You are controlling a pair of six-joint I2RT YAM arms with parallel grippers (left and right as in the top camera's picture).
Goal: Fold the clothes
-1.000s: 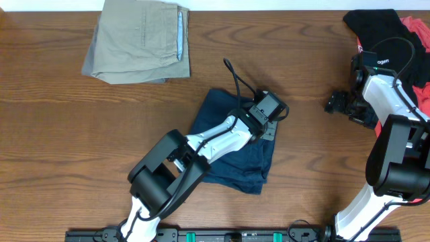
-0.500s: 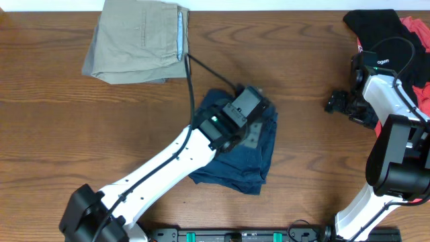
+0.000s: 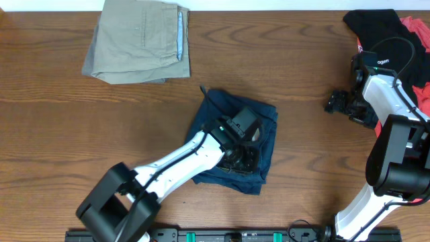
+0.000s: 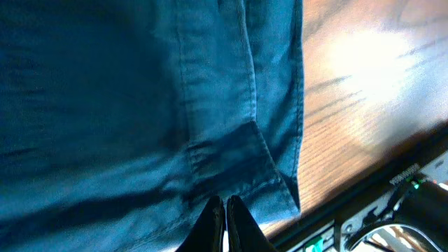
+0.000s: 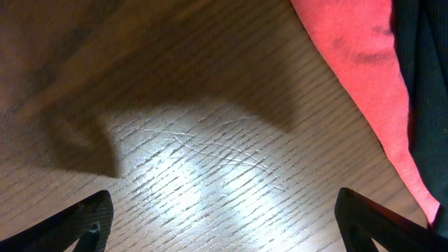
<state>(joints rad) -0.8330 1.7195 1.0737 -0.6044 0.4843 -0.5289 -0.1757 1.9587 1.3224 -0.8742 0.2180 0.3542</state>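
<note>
The clothes here are dark navy shorts [image 3: 266, 132], folded into a compact block at the table's middle. My left gripper [image 3: 243, 156] reaches over their near half, the arm covering the left part. In the left wrist view my left gripper [image 4: 225, 212] is shut, its tips pressed together just above the navy shorts [image 4: 126, 105], near a hem corner, with nothing seen between them. My right gripper [image 3: 340, 102] hovers far to the right over bare wood. In its wrist view my right gripper [image 5: 224, 222] stands wide open and empty.
Folded khaki shorts [image 3: 138, 44] lie at the back left. A heap of black clothing [image 3: 376, 23] and red clothing [image 3: 418, 30] sits at the back right; the red fabric [image 5: 357, 63] shows beside the right gripper. A black rail [image 3: 235, 235] runs along the near edge.
My left gripper has drawn back from the shorts' far right corner toward their near edge and is shut again. The right arm has not moved.
</note>
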